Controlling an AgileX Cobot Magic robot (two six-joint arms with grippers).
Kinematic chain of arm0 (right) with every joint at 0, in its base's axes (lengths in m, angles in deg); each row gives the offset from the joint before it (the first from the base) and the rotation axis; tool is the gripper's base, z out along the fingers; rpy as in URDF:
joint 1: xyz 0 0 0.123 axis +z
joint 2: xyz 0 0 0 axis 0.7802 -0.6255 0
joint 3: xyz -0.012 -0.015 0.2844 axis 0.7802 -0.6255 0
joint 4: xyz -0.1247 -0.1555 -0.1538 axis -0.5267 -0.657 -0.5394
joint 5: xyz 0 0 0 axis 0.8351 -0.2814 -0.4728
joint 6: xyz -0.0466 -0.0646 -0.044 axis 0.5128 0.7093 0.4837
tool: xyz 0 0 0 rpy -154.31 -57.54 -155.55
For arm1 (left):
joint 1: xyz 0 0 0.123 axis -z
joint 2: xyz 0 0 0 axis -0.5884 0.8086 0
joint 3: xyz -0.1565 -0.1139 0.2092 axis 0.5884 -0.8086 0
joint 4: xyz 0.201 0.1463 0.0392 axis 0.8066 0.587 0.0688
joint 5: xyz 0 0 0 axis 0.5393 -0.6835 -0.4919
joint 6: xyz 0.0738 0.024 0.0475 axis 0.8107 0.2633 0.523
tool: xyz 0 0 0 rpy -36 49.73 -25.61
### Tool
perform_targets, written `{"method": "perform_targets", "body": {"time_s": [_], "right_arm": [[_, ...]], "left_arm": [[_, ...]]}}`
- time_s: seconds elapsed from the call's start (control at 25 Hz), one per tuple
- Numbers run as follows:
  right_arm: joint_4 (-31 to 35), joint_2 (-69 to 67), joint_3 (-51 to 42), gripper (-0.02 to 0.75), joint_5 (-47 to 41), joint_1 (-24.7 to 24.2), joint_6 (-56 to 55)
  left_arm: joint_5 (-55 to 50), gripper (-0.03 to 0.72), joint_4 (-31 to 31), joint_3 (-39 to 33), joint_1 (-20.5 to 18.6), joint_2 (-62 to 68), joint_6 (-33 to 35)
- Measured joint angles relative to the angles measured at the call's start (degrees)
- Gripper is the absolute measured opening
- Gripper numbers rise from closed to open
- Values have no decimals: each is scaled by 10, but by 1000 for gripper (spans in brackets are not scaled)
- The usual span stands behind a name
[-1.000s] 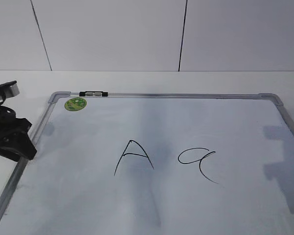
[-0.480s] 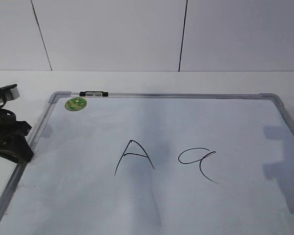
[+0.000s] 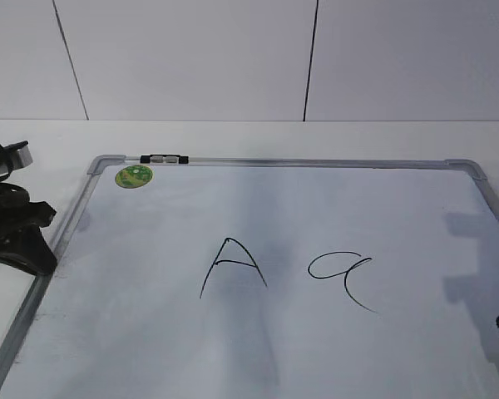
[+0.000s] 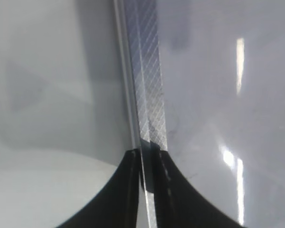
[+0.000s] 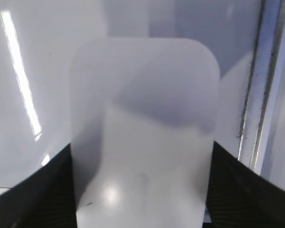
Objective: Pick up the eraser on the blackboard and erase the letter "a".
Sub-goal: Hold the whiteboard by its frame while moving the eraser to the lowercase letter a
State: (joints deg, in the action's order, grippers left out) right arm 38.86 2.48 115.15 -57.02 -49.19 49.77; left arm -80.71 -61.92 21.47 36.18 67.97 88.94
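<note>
The large white dry-erase blackboard [image 3: 258, 349] has slid slightly right — my left gripper [image 4: 147, 154] pinches its silver frame; right jaws straddle the flat white eraser [image 5: 142, 133], grip unclear.

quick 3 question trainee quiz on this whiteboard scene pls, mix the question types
1. True or false: the left gripper is closed on the blackboard frame.
2. Between the right gripper fingers sits: A) a marker B) the eraser C) the clip
3. Fill in: the letter "a" lies to the ___ of the capital "A" in the exterior view.

Key: 1 true; 2 B; 3 right
</note>
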Motion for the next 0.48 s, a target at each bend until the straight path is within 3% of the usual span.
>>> {"method": "perform_targets", "body": {"time_s": [0.48], "right_arm": [[126,0,1,549,7,0,26]], "left_arm": [[0,43,0,0,0,0,-1]]}}
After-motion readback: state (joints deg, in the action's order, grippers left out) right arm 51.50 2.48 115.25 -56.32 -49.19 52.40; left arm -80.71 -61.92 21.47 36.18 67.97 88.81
